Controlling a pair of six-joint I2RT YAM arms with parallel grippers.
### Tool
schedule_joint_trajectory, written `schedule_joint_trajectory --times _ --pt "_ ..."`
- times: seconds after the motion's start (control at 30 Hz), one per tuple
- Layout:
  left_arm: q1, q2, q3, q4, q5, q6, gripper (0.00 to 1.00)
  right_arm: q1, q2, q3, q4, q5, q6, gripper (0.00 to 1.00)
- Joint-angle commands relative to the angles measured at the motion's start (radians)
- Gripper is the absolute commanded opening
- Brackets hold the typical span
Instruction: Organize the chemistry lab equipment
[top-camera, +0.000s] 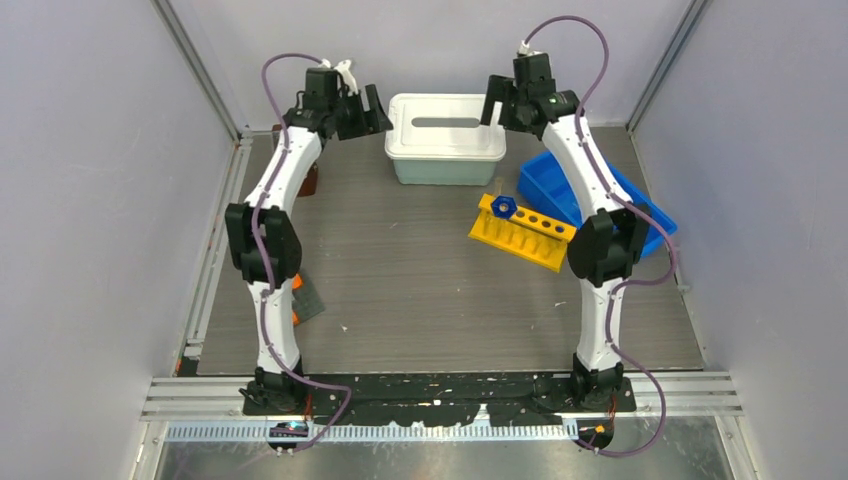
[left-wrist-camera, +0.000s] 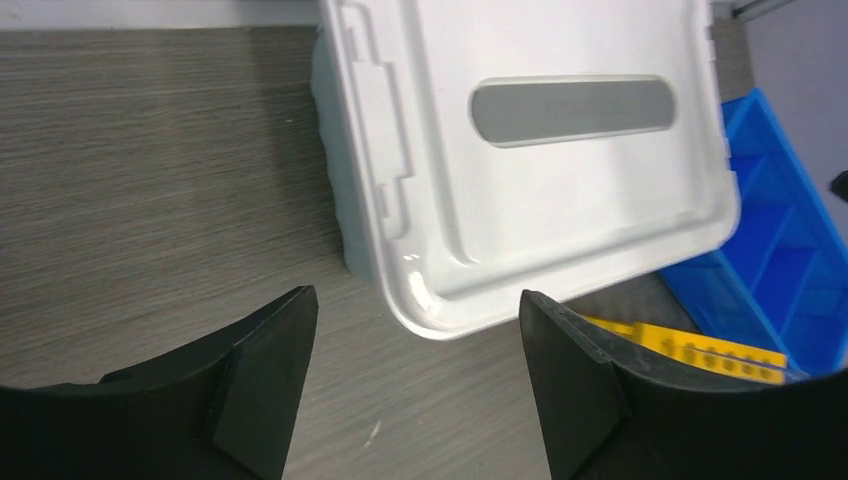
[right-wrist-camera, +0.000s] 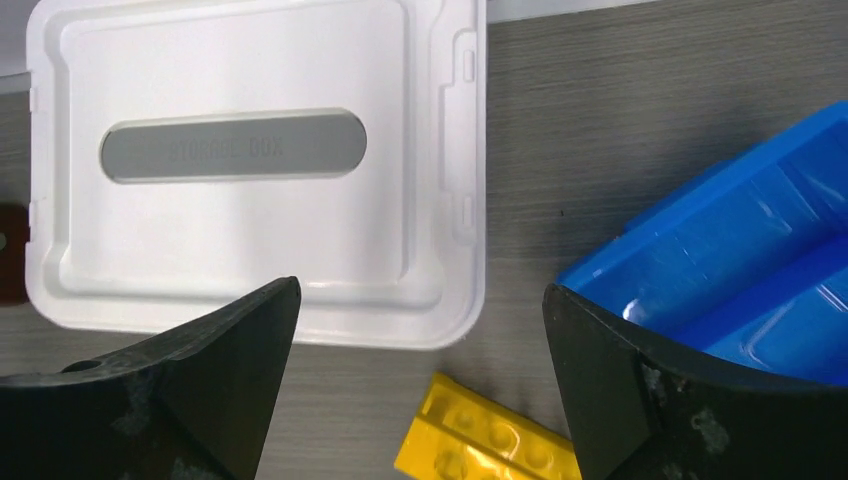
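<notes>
Blue knob-like piece (top-camera: 503, 207) sits on the yellow test-tube rack (top-camera: 530, 240), right of centre. It looks light, hard and small, so pinch across its rim. Left gripper (left-wrist-camera: 415, 296) and right gripper (right-wrist-camera: 420, 288) gape empty, flanking the white storage box (top-camera: 445, 166) at upper middle.

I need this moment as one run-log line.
left gripper open, empty | right gripper open, empty | white storage box between them, lid on | blue knob on yellow rack
</notes>
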Motion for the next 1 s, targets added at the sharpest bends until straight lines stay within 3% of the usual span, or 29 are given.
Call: schedule_joint_trajectory --times 0.0,0.07,0.1,0.3,0.6,0.8,0.97 --pt "-0.013 -0.192 0.0 -0.064 0.053 0.029 0.8 0.008 -0.21 -0.08 -0.053 0.04 0.016 0.99" --pt "-0.019 -0.258 -0.059 -0.057 0.075 0.034 0.96 0.017 -0.287 -0.155 -0.065 0.105 0.048 1.0" --pt "-0.023 -0.296 -0.095 -0.049 0.092 0.039 0.99 0.025 -0.346 -0.182 -0.067 0.121 0.062 1.0" --pt "-0.033 -0.548 -0.378 0.027 0.169 0.079 1.0 0.043 -0.636 -0.475 -0.039 0.148 0.096 1.0" --pt "-0.047 -1.022 -0.829 0.232 0.154 0.03 1.0 0.049 -1.049 -0.837 0.043 -0.052 0.176 1.0" --pt "-0.053 -1.231 -1.07 0.249 0.112 0.022 1.0 0.051 -1.204 -1.003 0.08 -0.156 0.203 1.0" --pt "-0.071 -1.32 -1.18 0.266 0.108 0.043 1.0 0.051 -1.252 -1.09 0.094 -0.168 0.196 1.0"
